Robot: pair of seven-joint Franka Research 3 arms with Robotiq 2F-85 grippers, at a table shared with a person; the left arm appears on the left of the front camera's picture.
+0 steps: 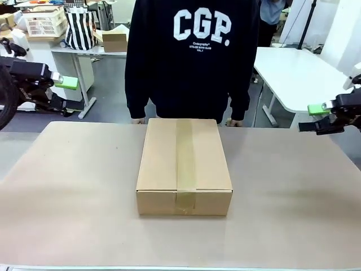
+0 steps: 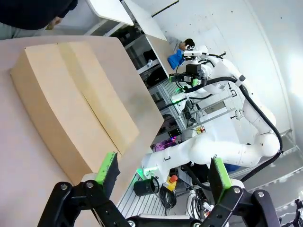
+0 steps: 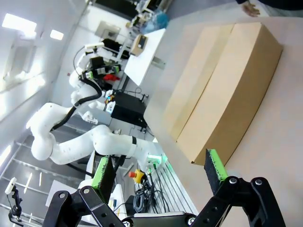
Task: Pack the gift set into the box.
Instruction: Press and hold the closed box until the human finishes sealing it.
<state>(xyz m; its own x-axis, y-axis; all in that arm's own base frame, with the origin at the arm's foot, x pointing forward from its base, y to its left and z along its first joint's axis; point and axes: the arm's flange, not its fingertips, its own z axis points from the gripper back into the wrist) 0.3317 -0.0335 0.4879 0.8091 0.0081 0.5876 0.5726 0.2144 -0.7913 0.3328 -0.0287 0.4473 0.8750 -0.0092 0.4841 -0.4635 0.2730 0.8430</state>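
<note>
In the middle of the table sits the box, flaps closed and taped along the top, with a person standing just behind it. The left gripper and right gripper hover at opposite table edges, jaws spread wide and empty.

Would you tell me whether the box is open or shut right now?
Shut: the box has its flaps lying flat, with the tape strip running along their seam.

Large plain brown corrugated cardboard box, flaps shut, tape strip lengthwise down its middle, lies flat at frame centre
</note>
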